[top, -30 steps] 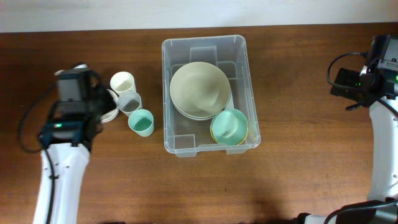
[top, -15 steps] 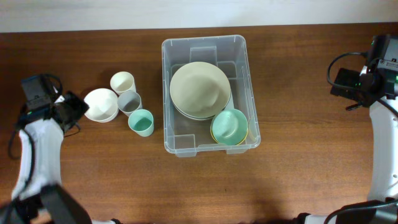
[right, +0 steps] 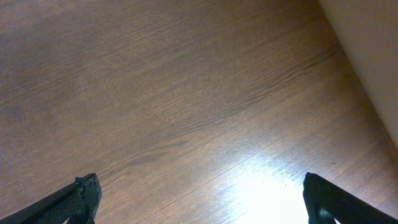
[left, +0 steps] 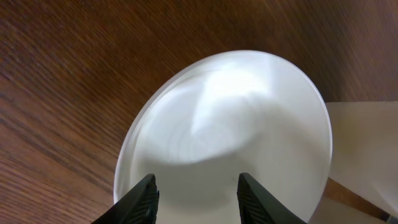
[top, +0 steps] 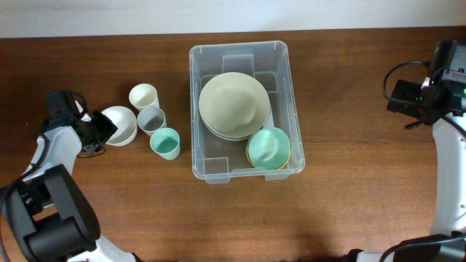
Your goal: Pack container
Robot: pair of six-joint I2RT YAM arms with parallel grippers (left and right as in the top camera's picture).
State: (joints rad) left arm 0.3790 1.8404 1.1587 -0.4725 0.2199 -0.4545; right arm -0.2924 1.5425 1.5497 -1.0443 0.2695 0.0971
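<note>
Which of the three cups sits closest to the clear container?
The mint green cup; the grey cup and cream cup stand farther from the container.

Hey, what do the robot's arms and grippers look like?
The left arm and right arm have white links, black joint housings and looping black cables. The right one's black wrist unit shows a green light. The left gripper and right gripper have black tapered fingers.

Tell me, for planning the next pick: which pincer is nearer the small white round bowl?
Left: the left pincer sits right by the white bowl; the right pincer hangs far across the table.
</note>
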